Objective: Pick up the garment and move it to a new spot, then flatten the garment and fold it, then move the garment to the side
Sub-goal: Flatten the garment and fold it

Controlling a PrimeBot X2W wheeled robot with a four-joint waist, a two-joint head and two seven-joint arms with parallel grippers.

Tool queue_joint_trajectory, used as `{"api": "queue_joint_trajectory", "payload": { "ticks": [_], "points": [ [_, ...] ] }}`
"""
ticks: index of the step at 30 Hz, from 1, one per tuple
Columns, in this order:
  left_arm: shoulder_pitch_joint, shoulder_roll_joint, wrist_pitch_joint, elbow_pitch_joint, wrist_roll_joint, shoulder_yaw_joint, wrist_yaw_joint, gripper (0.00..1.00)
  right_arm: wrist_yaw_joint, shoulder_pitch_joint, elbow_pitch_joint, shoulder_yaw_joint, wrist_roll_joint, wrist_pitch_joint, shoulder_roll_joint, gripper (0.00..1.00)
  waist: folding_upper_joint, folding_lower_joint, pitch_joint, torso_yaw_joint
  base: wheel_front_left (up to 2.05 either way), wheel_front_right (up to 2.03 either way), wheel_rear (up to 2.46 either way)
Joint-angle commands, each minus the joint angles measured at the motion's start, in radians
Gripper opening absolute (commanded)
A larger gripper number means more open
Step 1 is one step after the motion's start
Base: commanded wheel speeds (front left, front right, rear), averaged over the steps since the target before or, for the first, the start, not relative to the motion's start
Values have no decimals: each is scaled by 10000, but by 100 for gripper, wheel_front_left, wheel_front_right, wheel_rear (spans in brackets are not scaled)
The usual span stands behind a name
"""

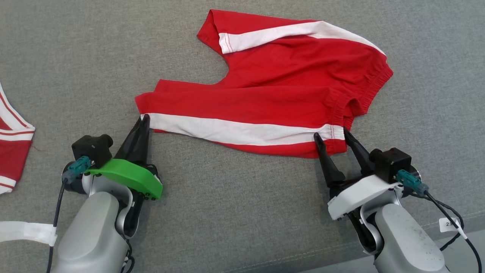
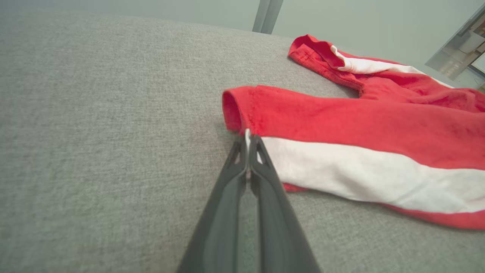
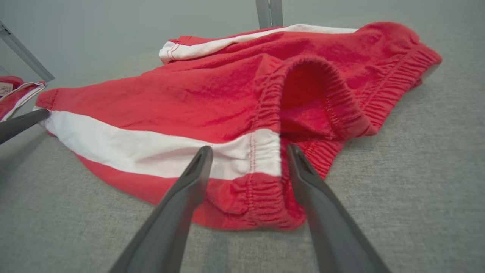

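Red shorts (image 1: 273, 94) on the counter (image 1: 227, 212): your left tool (image 1: 144, 120) clenched on the leg hem (image 2: 248, 113) (left wrist view shows the pinch), right tool (image 1: 330, 133) released astride the waistband (image 3: 265, 151); second garment (image 1: 11, 151), left, cut off.

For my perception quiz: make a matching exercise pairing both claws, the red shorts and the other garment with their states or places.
1. left claw
2. right claw
3. shorts
4. other garment

A. open, astride the waistband
B. at the head view's left edge
C. shut on the leg hem
D. lying spread, a claw at each end

Pairs: 1-C, 2-A, 3-D, 4-B
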Motion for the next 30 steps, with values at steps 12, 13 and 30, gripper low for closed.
{"api": "queue_joint_trajectory", "payload": {
  "ticks": [12,13,30],
  "points": [
    [-59,112,-8,-48,-111,-75,-18,0,-11,-139,-131,146,307,-29,-116,0,0,0,6,55,0,0,0],
    [-21,111,-9,-33,-121,-76,-18,0,-11,-122,-126,141,331,-29,-121,0,0,0,-17,52,0,0,0],
    [1832,90,-9,11,-556,-249,-18,0,-11,1035,464,54,715,-29,8,0,0,0,-2891,105,0,0,0]
  ]
}}
